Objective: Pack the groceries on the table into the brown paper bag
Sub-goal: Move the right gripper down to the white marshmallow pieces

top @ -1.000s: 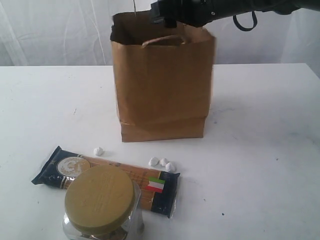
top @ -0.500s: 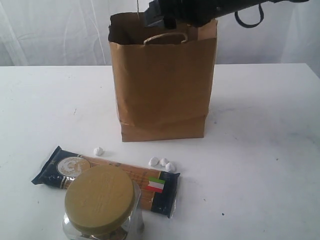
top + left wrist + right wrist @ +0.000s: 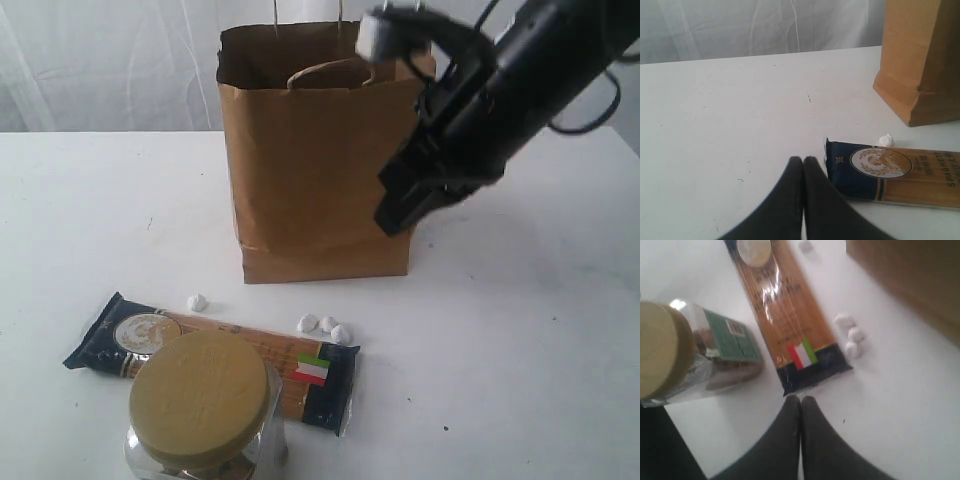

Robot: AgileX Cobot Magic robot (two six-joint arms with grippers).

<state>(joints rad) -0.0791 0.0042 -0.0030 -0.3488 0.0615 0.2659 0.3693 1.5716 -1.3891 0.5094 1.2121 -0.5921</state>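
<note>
The brown paper bag (image 3: 320, 160) stands upright and open at the middle of the table (image 3: 520, 330). In front of it lies the navy spaghetti packet (image 3: 290, 370), flat on the table. The clear jar with a wide tan lid (image 3: 203, 400) sits at the near edge, overlapping the packet. My right gripper (image 3: 393, 213) hangs shut and empty in front of the bag's right side, above the table. In the right wrist view it (image 3: 800, 399) points at the packet (image 3: 785, 320) and the jar (image 3: 680, 355). My left gripper (image 3: 803, 161) is shut, empty, well above the table.
Small white pebble-like bits (image 3: 325, 325) lie between the bag and the packet, with one more (image 3: 197, 301) to the left. A white curtain hangs behind the table.
The right arm has come out from above the bag's mouth and swung down in front of the bag's right side. Its jaws now stand shut. The bag and groceries stay put.
</note>
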